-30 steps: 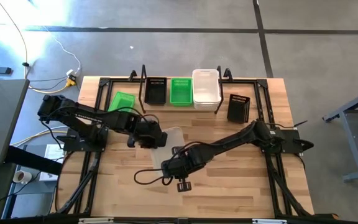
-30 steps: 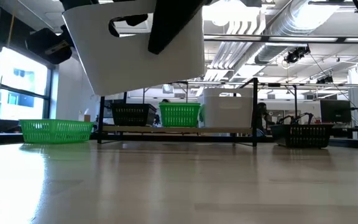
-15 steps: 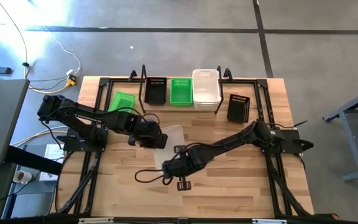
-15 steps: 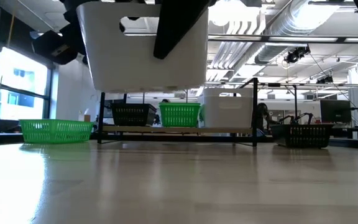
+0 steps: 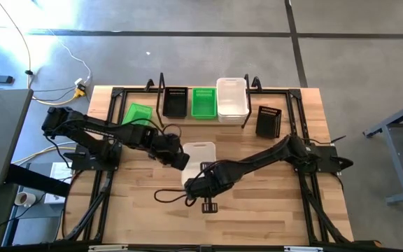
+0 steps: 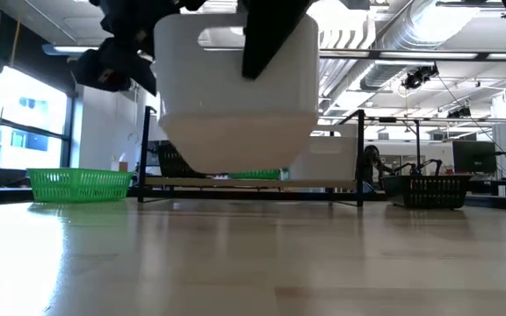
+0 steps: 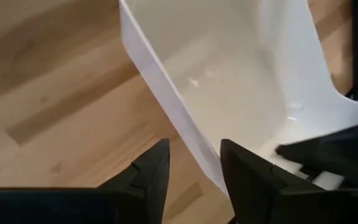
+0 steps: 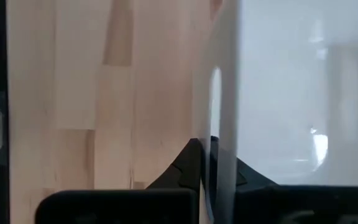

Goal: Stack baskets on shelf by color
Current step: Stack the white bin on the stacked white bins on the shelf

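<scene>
A white basket (image 5: 199, 155) hangs above the middle of the table, held up by my right gripper (image 5: 203, 172), which is shut on its near end. My left gripper (image 5: 182, 161) is at the basket's left side, open; in the left wrist view its fingers stand either side of the basket's long wall (image 7: 166, 93), and I cannot tell whether they touch it. On the shelf (image 5: 205, 115) at the back stand a black basket (image 5: 175, 103), a green basket (image 5: 203, 103) and a white basket (image 5: 233, 99). Another green basket (image 5: 137, 113) and another black basket (image 5: 268, 121) rest on the table. My right gripper pinches the white basket's near end wall (image 8: 215, 134) just below its handle slot (image 8: 217, 87), one finger inside the basket and one outside. The fingers (image 6: 275, 35) come down over the rim from above. The basket hangs clear of the table, open side up, about level.
The shelf's black wire frame (image 5: 161, 87) rises at both ends. Black frame rails (image 5: 296, 105) run along the table's sides. Bare wood lies between the hanging basket and the shelf, and toward the near edge (image 5: 257, 217).
My left gripper has opened and let go of the white basket's left wall. The basket, tilted before, has swung level and shifted toward the table's right edge, still lifted in my right gripper. My left gripper has barely moved sideways.
</scene>
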Controlling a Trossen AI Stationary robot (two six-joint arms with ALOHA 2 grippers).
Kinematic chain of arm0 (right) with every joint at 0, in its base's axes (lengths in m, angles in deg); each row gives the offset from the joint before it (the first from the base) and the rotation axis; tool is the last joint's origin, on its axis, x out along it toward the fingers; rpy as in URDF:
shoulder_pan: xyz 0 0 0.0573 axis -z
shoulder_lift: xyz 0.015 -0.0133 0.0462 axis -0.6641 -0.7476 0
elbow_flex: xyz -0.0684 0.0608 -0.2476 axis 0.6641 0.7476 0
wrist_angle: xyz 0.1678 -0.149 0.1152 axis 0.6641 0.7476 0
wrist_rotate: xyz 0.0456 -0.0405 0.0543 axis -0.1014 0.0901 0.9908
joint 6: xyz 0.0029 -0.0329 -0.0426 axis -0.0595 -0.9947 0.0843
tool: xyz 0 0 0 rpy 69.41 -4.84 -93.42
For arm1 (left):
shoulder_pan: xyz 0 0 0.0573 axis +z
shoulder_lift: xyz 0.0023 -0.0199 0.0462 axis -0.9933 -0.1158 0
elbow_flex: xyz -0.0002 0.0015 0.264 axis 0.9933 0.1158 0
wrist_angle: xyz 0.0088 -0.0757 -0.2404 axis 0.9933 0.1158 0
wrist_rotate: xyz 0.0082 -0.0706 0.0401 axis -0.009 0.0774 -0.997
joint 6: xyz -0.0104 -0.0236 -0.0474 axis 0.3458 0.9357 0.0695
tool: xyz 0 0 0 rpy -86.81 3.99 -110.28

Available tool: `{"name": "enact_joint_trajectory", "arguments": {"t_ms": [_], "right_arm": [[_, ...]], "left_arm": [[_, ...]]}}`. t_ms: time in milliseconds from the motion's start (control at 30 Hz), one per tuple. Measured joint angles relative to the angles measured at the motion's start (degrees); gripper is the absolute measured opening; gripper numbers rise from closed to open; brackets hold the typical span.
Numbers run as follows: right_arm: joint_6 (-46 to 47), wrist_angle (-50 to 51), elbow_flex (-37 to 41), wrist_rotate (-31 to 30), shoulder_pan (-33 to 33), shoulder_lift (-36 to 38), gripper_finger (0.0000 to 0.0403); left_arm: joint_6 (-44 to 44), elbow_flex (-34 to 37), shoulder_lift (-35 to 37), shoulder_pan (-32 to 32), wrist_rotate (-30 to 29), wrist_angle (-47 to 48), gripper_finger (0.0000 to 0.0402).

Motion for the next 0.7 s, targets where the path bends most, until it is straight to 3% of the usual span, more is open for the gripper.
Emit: {"name": "enact_joint_trajectory", "arguments": {"t_ms": [233,700], "right_arm": [[1.2,1.2,0.0,-0.6,0.5,3.5,0.0],[5.2,5.5,0.0,-3.8,4.0,4.6,0.0]], "left_arm": [[-8.4,0.0,3.2,4.5,-0.7,-0.9,0.0122],[-23.9,0.2,16.7,13.3,0.0,-4.8,0.0111]]}}
